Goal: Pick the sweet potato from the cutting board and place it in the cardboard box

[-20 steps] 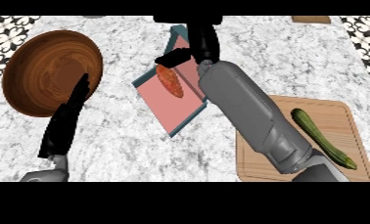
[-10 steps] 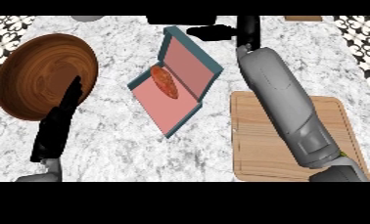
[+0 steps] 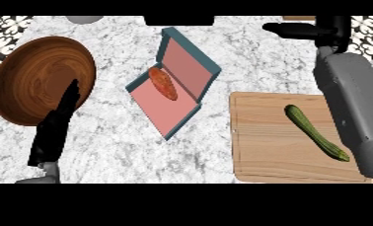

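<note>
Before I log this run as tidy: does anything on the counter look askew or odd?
Only the teal cardboard box with pink lining: it sits diagonally to the wooden cutting board. The orange sweet potato lies inside it; the green zucchini rests on the board.

Sweet potato (image 3: 164,83) in cardboard box (image 3: 191,67) at counter centre. Wooden bowl (image 3: 40,74) left. Cutting board (image 3: 266,141) right, zucchini (image 3: 315,132) on it. Left hand (image 3: 55,126) before bowl.
</note>
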Controlling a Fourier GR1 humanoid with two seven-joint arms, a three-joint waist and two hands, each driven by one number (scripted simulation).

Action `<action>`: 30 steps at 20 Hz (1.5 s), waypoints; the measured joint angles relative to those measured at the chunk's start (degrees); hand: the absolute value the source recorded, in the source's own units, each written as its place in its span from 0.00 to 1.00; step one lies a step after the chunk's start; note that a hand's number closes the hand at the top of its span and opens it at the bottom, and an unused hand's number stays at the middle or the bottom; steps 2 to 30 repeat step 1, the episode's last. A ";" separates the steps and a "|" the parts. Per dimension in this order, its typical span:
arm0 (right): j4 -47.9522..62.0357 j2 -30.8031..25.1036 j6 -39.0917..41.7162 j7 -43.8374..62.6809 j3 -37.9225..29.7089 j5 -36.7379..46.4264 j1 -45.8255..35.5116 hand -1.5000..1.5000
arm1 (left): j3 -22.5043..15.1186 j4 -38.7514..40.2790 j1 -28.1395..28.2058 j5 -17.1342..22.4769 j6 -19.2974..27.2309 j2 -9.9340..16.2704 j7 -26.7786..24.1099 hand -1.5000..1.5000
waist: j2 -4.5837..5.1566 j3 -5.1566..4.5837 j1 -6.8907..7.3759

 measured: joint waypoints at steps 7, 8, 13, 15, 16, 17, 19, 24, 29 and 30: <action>0.29 -1.19 2.08 -1.00 -0.88 -0.76 0.97 0.00 | -0.02 -0.30 0.36 0.04 -0.06 -0.05 -0.02 0.50 | 0.01 0.00 0.08; 0.29 -1.19 2.08 -1.00 -0.88 -0.76 0.97 0.00 | -0.02 -0.30 0.36 0.04 -0.06 -0.05 -0.02 0.50 | 0.01 0.00 0.08; 0.29 -1.19 2.08 -1.00 -0.88 -0.76 0.97 0.00 | -0.02 -0.30 0.36 0.04 -0.06 -0.05 -0.02 0.50 | 0.01 0.00 0.08; 0.29 -1.19 2.08 -1.00 -0.88 -0.76 0.97 0.00 | -0.02 -0.30 0.36 0.04 -0.06 -0.05 -0.02 0.50 | 0.01 0.00 0.08; 0.29 -1.19 2.08 -1.00 -0.88 -0.76 0.97 0.00 | -0.02 -0.30 0.36 0.04 -0.06 -0.05 -0.02 0.50 | 0.01 0.00 0.08; 0.29 -1.19 2.08 -1.00 -0.88 -0.76 0.97 0.00 | -0.02 -0.30 0.36 0.04 -0.06 -0.05 -0.02 0.50 | 0.01 0.00 0.08; 0.29 -1.19 2.08 -1.00 -0.88 -0.76 0.97 0.00 | -0.02 -0.30 0.36 0.04 -0.06 -0.05 -0.02 0.50 | 0.01 0.00 0.08; 0.29 -1.19 2.08 -1.00 -0.88 -0.76 0.97 0.00 | -0.02 -0.30 0.36 0.04 -0.06 -0.05 -0.02 0.50 | 0.01 0.00 0.08; 0.29 -1.19 2.08 -1.00 -0.88 -0.76 0.97 0.00 | -0.02 -0.30 0.36 0.04 -0.06 -0.05 -0.02 0.50 | 0.01 0.00 0.08; 0.29 -1.19 2.08 -1.00 -0.88 -0.76 0.97 0.00 | -0.02 -0.30 0.36 0.04 -0.06 -0.05 -0.02 0.50 | 0.01 0.00 0.08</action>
